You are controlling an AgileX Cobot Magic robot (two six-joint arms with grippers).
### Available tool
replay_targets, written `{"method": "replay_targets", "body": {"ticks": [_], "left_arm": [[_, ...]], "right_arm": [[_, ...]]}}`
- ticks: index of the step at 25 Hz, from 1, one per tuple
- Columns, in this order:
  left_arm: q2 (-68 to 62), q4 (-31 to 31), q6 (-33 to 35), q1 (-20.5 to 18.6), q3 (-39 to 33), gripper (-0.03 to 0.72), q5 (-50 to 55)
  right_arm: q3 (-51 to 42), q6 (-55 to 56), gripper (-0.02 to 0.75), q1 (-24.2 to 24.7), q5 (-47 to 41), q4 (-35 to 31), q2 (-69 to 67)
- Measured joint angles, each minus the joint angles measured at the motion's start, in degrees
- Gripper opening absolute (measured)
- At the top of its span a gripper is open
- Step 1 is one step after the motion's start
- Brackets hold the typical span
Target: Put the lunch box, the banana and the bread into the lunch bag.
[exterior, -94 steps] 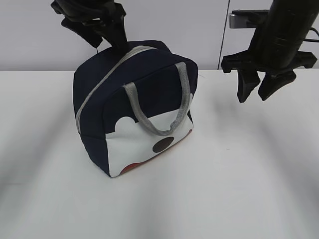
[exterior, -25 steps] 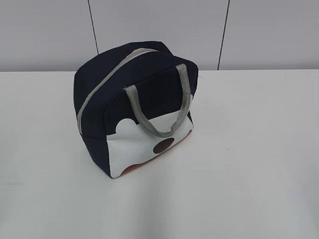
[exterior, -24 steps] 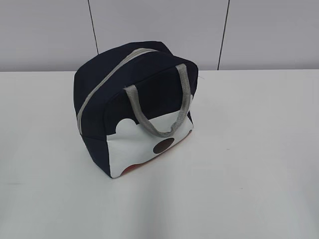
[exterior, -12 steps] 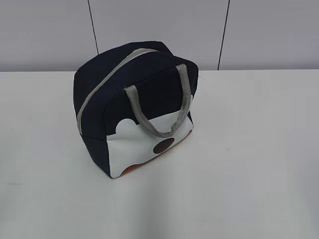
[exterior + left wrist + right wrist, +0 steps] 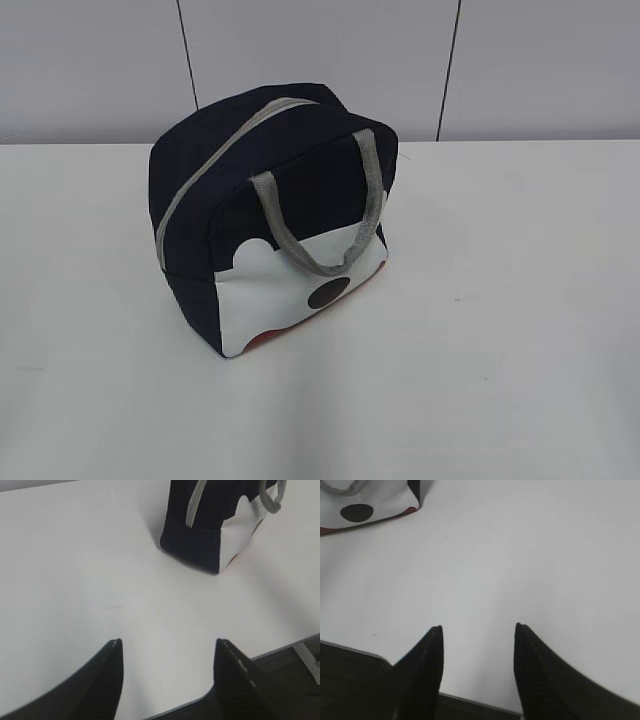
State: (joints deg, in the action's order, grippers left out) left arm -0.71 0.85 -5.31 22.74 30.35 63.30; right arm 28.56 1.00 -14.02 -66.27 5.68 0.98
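Note:
The navy-blue lunch bag (image 5: 270, 215) with a white lower panel stands upright on the white table, its grey zipper (image 5: 205, 170) shut across the top and a grey handle (image 5: 320, 215) hanging down its front. No lunch box, banana or bread shows in any view. Neither arm appears in the exterior view. My left gripper (image 5: 167, 642) hovers open and empty over the table's near edge, with the lunch bag (image 5: 210, 525) far ahead. In the right wrist view my right gripper (image 5: 477, 627) is open and empty too, and the bag's white corner (image 5: 370, 505) lies at the upper left.
The white table (image 5: 500, 300) stretches bare around the bag. Its near edge (image 5: 280, 650) and a dark gap below show in the left wrist view, and the same table edge (image 5: 350, 650) appears by the right gripper. A pale panelled wall (image 5: 320, 60) stands behind.
A few seconds ago both arms hung above the bag and beside it; they have since left the exterior view. Over the last second the bag has not moved, while both grippers have moved slowly.

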Motion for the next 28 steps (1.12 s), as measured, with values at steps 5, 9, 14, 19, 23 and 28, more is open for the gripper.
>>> {"method": "replay_targets", "body": {"ticks": [5, 9, 14, 19, 23, 28], "left_arm": [[0.0, 1.7, 0.0, -4.2, 0.0, 0.435, 0.0], [0.0, 1.7, 0.0, -10.4, 0.0, 0.435, 0.0], [0.0, 1.7, 0.0, -17.0, 0.0, 0.435, -0.1], [0.0, 1.7, 0.0, -18.4, 0.0, 0.435, -0.1], [0.0, 1.7, 0.0, -18.4, 0.0, 0.435, -0.1], [0.0, 1.7, 0.0, -18.4, 0.0, 0.435, -0.1]], "right_arm": [[0.0, -0.4, 0.361, 0.0, 0.2, 2.7, 0.0], [0.0, -0.4, 0.360, 0.0, 0.1, 2.0, 0.0], [0.0, -0.4, 0.360, 2.4, 0.1, 1.8, 0.0], [0.0, -0.4, 0.360, 6.0, 0.2, 1.7, 0.0], [0.0, -0.5, 0.360, 6.2, 0.2, 1.7, 0.0], [0.0, -0.5, 0.360, 6.2, 0.2, 1.7, 0.0]]}}
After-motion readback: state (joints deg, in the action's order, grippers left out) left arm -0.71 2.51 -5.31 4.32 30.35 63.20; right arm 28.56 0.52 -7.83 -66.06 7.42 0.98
